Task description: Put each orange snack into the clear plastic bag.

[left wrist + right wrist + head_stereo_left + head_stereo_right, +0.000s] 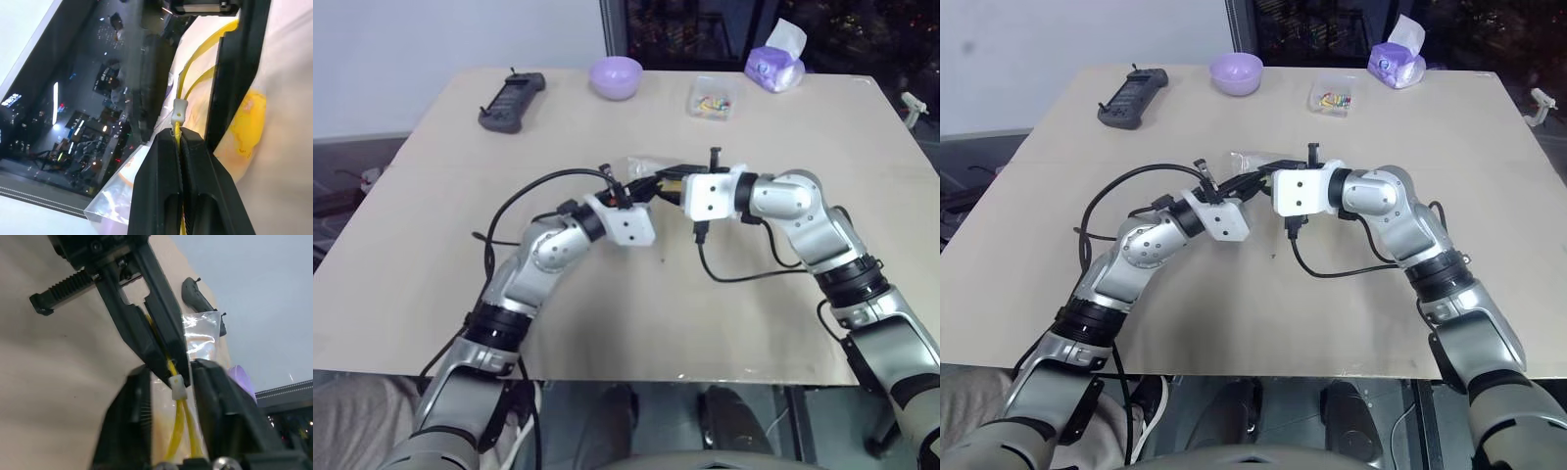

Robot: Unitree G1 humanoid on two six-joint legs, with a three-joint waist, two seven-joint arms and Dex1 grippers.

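The clear plastic bag point(641, 164) hangs crumpled between my two grippers above the middle of the table point(607, 323). My left gripper point(178, 139) is shut on the bag's yellow zip strip point(188, 83), just below the white slider point(180, 110). From the opposite side my right gripper point(171, 372) straddles the same strip. Its fingers point(139, 396) stand narrowly apart on either side of the slider point(177, 387), with a small gap still showing. A yellow print point(249, 122) shows through the film. The orange snack shows through it too.
Along the far edge of the table lie a black remote point(512, 101), a lilac bowl point(615, 76), a small clear box of colourful bits point(712, 98) and a purple tissue pack point(775, 67). Black cables loop from both wrists over the table.
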